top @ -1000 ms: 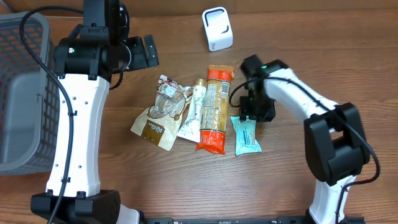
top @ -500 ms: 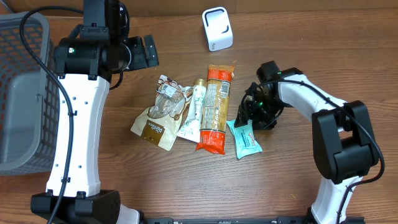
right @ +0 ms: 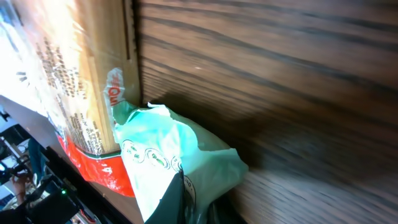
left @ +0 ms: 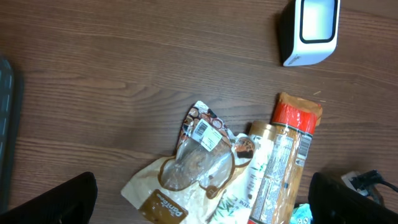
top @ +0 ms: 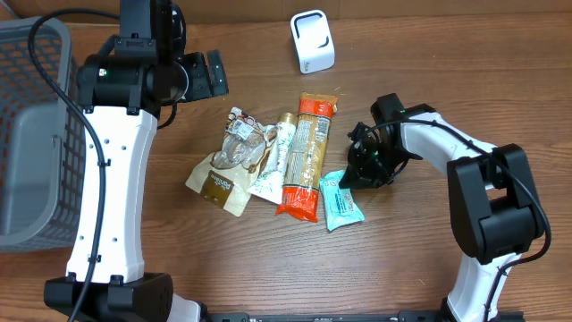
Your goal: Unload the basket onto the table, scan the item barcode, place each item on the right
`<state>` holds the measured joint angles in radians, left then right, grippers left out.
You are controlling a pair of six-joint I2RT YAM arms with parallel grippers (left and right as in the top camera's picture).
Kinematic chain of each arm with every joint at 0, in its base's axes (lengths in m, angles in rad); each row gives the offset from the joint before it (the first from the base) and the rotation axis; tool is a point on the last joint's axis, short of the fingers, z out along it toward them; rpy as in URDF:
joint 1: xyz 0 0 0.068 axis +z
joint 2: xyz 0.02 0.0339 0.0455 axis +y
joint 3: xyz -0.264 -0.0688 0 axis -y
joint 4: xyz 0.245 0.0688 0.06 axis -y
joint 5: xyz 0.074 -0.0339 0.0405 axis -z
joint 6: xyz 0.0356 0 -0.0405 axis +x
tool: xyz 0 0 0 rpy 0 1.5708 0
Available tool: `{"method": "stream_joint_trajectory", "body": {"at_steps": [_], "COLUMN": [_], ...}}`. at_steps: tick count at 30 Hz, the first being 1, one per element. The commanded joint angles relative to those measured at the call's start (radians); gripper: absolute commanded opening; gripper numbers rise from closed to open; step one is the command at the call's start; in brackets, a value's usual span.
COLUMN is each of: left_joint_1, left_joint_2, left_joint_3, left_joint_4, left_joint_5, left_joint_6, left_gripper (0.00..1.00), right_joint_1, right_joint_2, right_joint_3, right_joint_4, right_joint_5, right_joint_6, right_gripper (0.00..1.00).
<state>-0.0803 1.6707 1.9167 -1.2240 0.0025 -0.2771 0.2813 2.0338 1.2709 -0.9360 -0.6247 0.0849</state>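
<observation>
Jaws of your right gripper (top: 356,172) pinch the teal packet (top: 341,202); on your left gripper (top: 204,76) they stand spread, empty.
Grasp looks made; carrying it to the scanner (top: 312,40) at twelve o'clock remains.

Left black two-finger gripper (top: 204,79) hangs wide open up high; right black gripper (top: 356,176) sits low, pinched shut on the teal crinkly packet (top: 342,204).

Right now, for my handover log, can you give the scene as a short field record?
left end effector: open, empty
right end effector: shut on teal packet, at its end
scanner: white, back of table, apart from items
pasta pack: lying beside teal packet
basket: grey, at one table edge
</observation>
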Motion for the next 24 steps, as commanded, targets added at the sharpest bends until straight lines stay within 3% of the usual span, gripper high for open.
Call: {"method": "stream_joint_trajectory", "body": {"at_steps": [1, 4, 7, 13, 17, 24], "left_joint_1": [0.002, 0.002, 0.002, 0.002, 0.002, 0.002], "left_joint_2": [-0.004, -0.004, -0.004, -0.004, -0.004, -0.004], "left_joint_3": [-0.008, -0.008, -0.008, -0.008, -0.008, -0.008], "left_joint_4": [0.001, 0.001, 0.001, 0.001, 0.001, 0.001], "left_joint_5": [-0.013, -0.013, -0.013, -0.013, -0.013, -0.013], "left_joint_6": [0.019, 0.019, 0.019, 0.019, 0.019, 0.019], "left_gripper": [1.00, 1.00, 1.00, 0.99, 1.00, 1.00], "right_joint_1": [-0.024, -0.067, -0.079, 0.033, 0.156, 0.203], "right_joint_2": [-0.022, -0.068, -0.147, -0.240, -0.187, 0.013], "right_joint_3": [0.023, 0.071, 0.123, 0.216, 0.215, 0.216], "right_joint_4": [-0.028, -0.103, -0.181, -0.392, -0.500, -0.552], "right_joint_5": [-0.024, 0.032, 0.231, 0.884, 1.154, 1.252], "right_joint_6": [-0.008, -0.005, 0.068, 0.385, 0.587, 0.653], "right_gripper": [0.04, 0.04, 0.04, 0.04, 0.04, 0.04]}}
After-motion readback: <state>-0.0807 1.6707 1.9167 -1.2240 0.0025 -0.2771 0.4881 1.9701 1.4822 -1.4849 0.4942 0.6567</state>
